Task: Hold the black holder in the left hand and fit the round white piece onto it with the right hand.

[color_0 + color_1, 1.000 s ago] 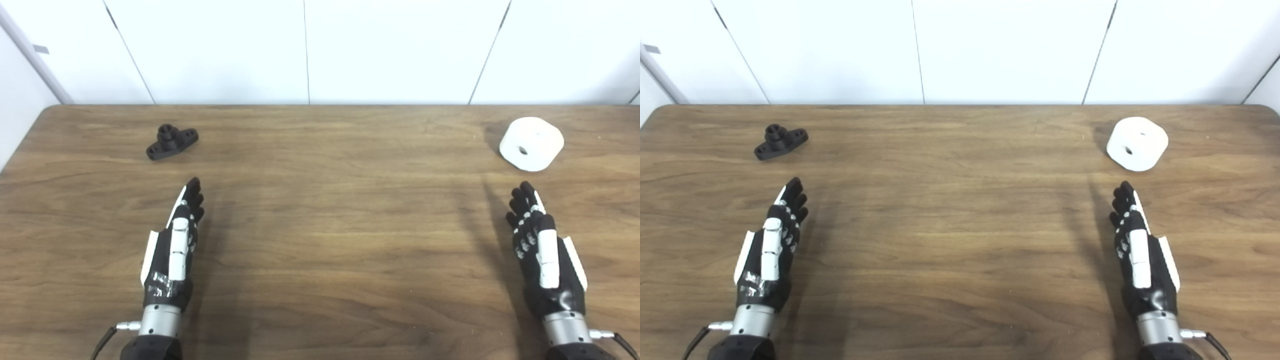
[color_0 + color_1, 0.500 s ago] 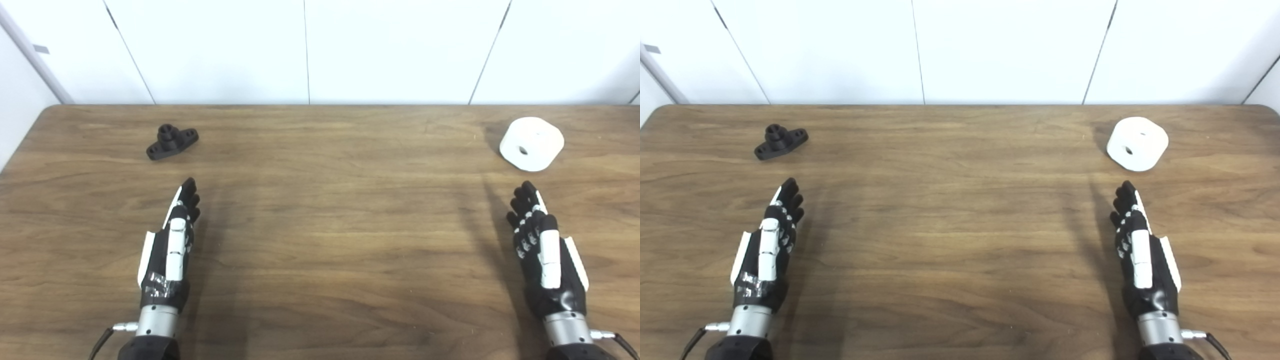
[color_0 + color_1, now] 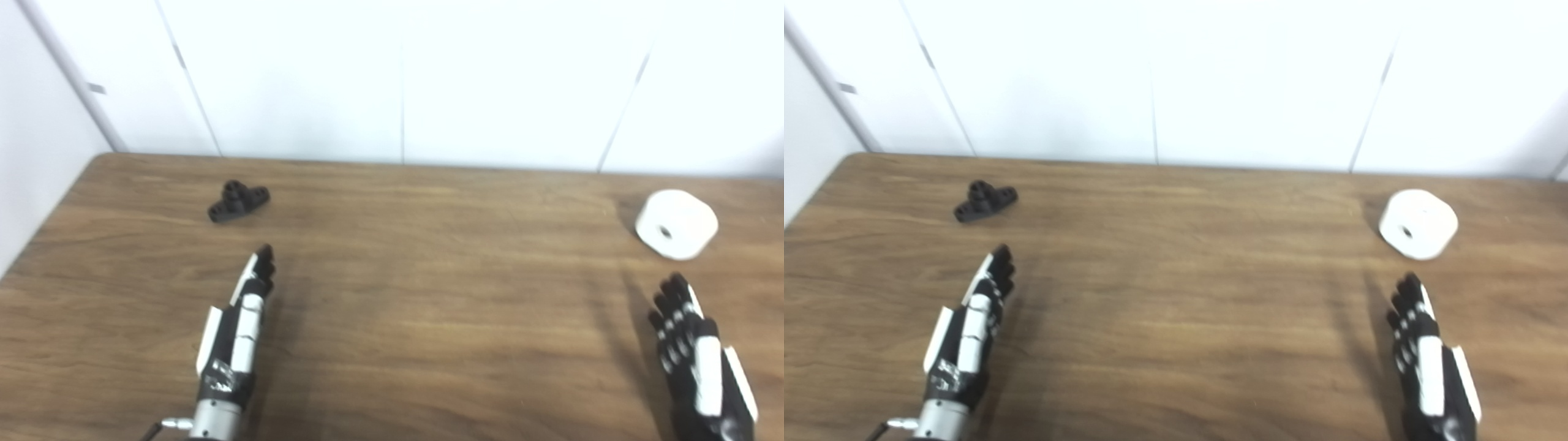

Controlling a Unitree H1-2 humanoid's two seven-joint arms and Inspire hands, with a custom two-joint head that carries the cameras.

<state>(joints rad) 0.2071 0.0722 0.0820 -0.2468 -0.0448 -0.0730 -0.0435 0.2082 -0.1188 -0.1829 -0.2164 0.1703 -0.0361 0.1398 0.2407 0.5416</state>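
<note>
Frankly, both views are blurred, and the right hand (image 3: 698, 361) is cut off at the bottom edge. The black holder (image 3: 238, 201) lies far left on the wooden table (image 3: 429, 294), its long axis slanting toward the far right, a stubby post rising mid-bar. The round white piece (image 3: 676, 223) (a squat drum, its hole facing us) sits far right. The left hand (image 3: 237, 334) lies flat; both hands' fingers are straight, holding nothing.

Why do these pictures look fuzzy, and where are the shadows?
Left eye view: everything is soft, the holder and white piece lack crisp edges. Right eye view: equally blurred; dark shadows lie on the table beside the left hand and right hand.
</note>
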